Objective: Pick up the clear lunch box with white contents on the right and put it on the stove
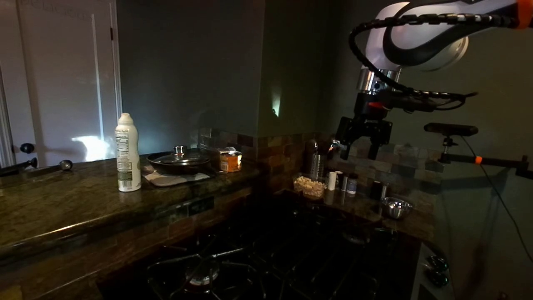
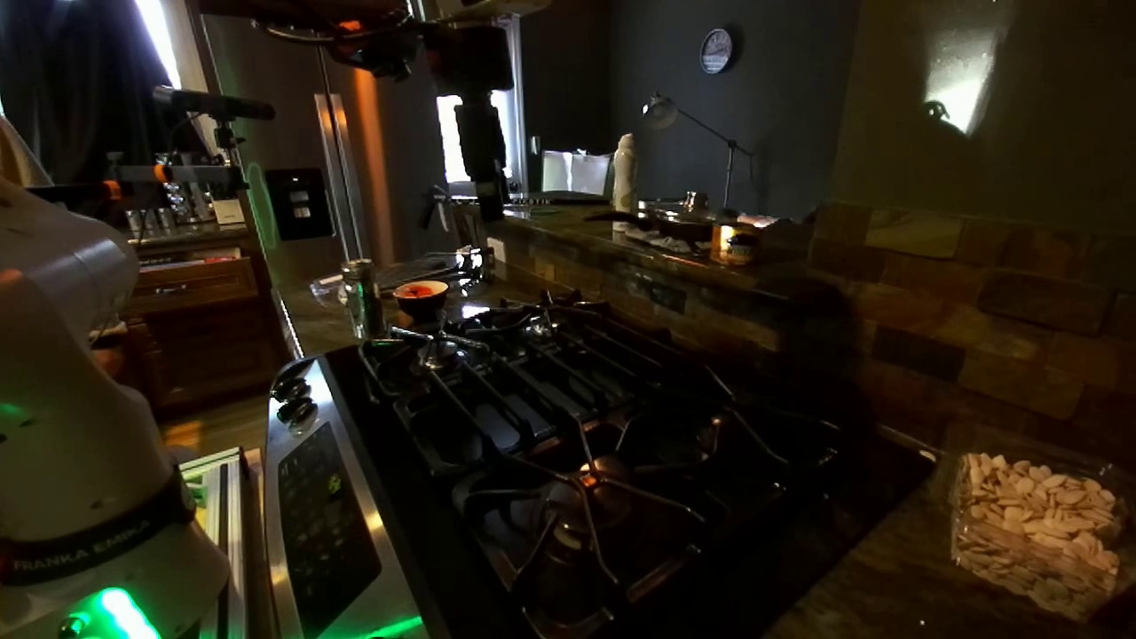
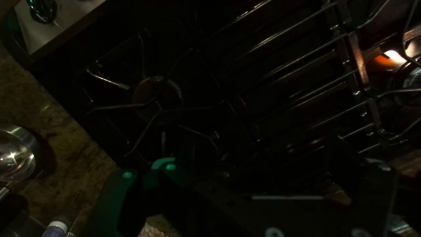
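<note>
The clear lunch box (image 1: 309,187) with whitish, lumpy contents stands on the counter beyond the stove, by the tiled corner. It also shows at the right edge of an exterior view (image 2: 1038,524), just beside the stove. A sliver of its contents shows at the bottom of the wrist view (image 3: 149,231). The stove (image 1: 266,254) is black with metal grates and also shows in an exterior view (image 2: 524,399). It fills most of the wrist view (image 3: 279,75). My gripper (image 1: 359,156) is open and empty, high above the stove, its fingers pointing down. It is seen side-on in an exterior view (image 2: 491,209).
A raised ledge (image 1: 62,204) bears a tall white bottle (image 1: 128,154), a lidded pan (image 1: 179,160) and an orange jar (image 1: 230,161). Small bottles (image 1: 352,185) and a metal bowl (image 1: 397,207) stand near the lunch box. A small bowl (image 2: 422,300) stands at the stove's far end.
</note>
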You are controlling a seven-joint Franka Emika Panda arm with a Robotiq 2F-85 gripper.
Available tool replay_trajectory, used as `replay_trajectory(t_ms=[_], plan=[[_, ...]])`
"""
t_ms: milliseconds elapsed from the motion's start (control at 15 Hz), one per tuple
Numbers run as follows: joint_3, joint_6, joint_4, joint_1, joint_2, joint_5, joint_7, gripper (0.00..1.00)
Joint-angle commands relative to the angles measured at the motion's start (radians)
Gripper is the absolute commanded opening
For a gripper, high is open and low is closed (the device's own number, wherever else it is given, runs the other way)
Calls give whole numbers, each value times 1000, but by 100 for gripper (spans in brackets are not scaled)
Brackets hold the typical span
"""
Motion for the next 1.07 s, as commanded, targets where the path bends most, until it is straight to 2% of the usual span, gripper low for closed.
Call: replay_trajectory(t_ms=[0,267,467,600,733,867,933,1000], plan=[[-5,2,19,-9,33,-5,34,100],[-96,204,55,-68,174,-31,-10,100],[-164,314,136,-112,336,-74,-50,100],[-187,382,206,-143,459,-115,-21,100],[-219,404,292,-142,581,-94,-10,100],[-248,330,403,-129,685,-50,-50,100],[-245,389,278,-125,566,-86,-36,100],[-253,380,324,-123,619,-76,-38,100]])
